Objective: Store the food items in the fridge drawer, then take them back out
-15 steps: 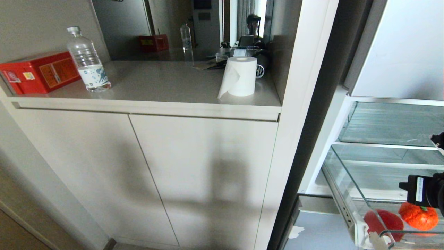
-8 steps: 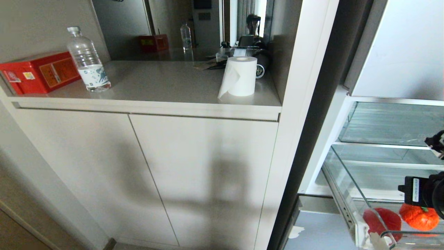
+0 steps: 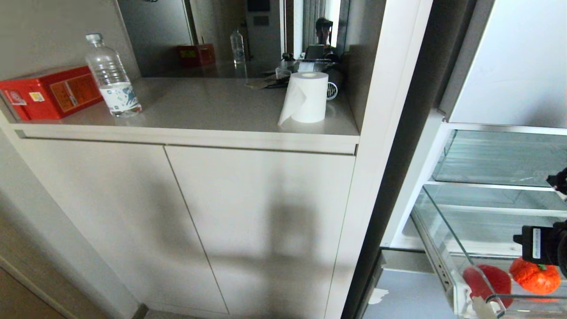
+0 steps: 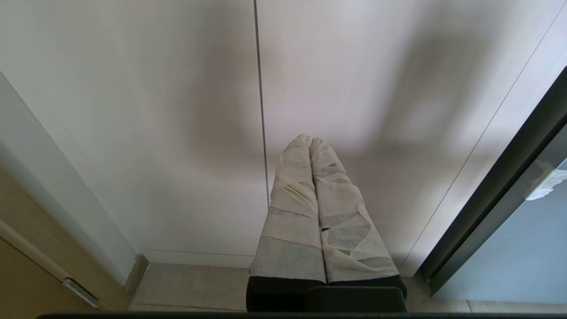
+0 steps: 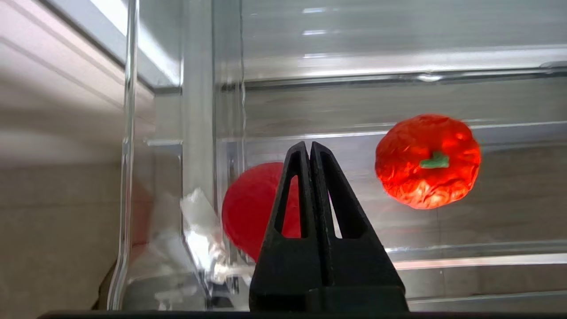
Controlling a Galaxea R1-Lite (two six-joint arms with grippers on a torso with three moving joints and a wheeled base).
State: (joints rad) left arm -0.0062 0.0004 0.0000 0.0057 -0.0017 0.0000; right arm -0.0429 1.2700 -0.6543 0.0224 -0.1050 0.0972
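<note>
Nearest to me, the right gripper (image 5: 310,148) is hanging in front of the fridge drawer (image 5: 443,261), its two black fingers pressed together and holding nothing. Just behind the drawer's clear front lip, the round red food item (image 5: 248,212) is sitting by the drawer's side wall, partly hidden by the fingers. Further back in the drawer, apart from it, the orange-red pumpkin-like ball (image 5: 427,161) is resting with its green stem showing. Both pieces are lying inside the drawer, which is standing pulled out (so storing looks done and taking out seems next). Away from the drawer, the left gripper (image 4: 310,144) is pointing at the pale cabinet doors (image 4: 177,110), tape-wrapped fingers together, empty.
</note>
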